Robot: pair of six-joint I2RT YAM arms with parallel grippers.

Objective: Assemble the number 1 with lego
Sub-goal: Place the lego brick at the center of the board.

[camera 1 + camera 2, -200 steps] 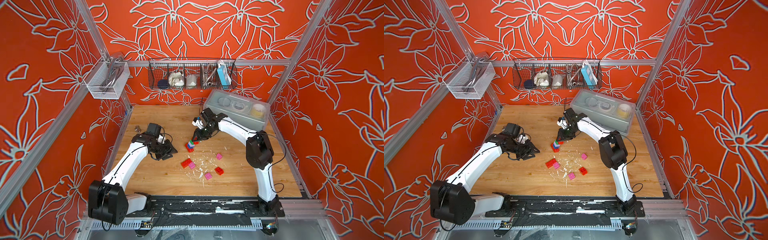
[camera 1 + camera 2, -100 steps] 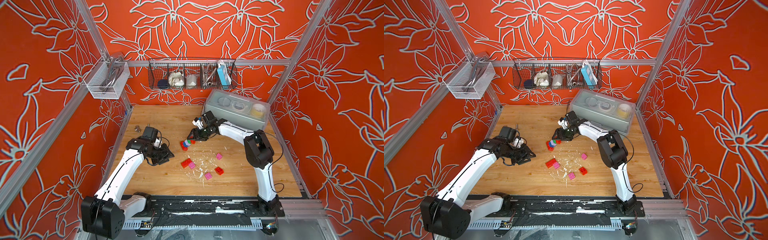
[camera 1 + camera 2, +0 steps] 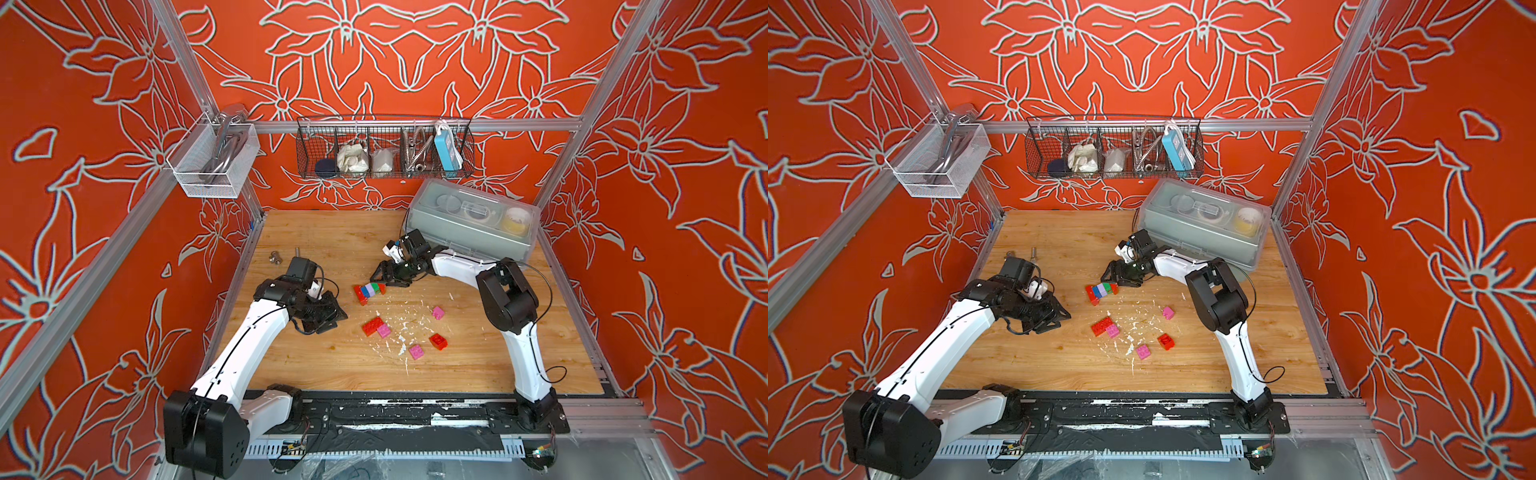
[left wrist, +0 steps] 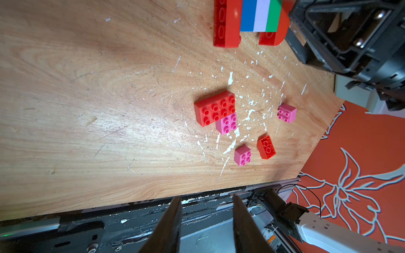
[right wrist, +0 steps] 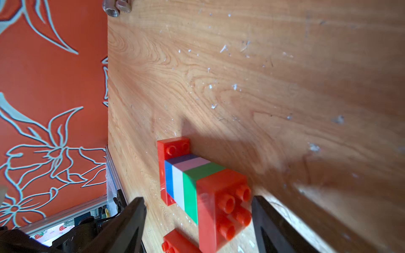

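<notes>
A lego stack (image 3: pixel 369 290) (image 3: pixel 1101 290) lies on its side on the wooden table: a blue, a lilac and a green brick between red ends. My right gripper (image 3: pixel 381 277) (image 5: pixel 198 199) is open, one finger on either side of the stack's studded red end (image 5: pixel 221 208), with a gap on both sides. Loose lego sits nearer the front: a red 2x4 (image 3: pixel 372 326) (image 4: pixel 215 108) touching a pink brick (image 4: pixel 226 123), two more pink bricks (image 4: pixel 287 112) (image 4: pixel 242 155) and a red one (image 4: pixel 266 147). Left of them, my left gripper (image 3: pixel 330 318) (image 4: pixel 206 197) is open and empty.
A grey lidded plastic box (image 3: pixel 473 226) stands at the back right, close behind my right arm. Metal bolts (image 3: pixel 274 257) lie at the back left. A wire basket (image 3: pixel 384 149) and a white mesh basket (image 3: pixel 214 160) hang on the walls. White flecks litter the table's middle.
My right gripper has opened and let go of the stack, which now lies on the table a little further left. My left gripper has drawn back towards the front.
</notes>
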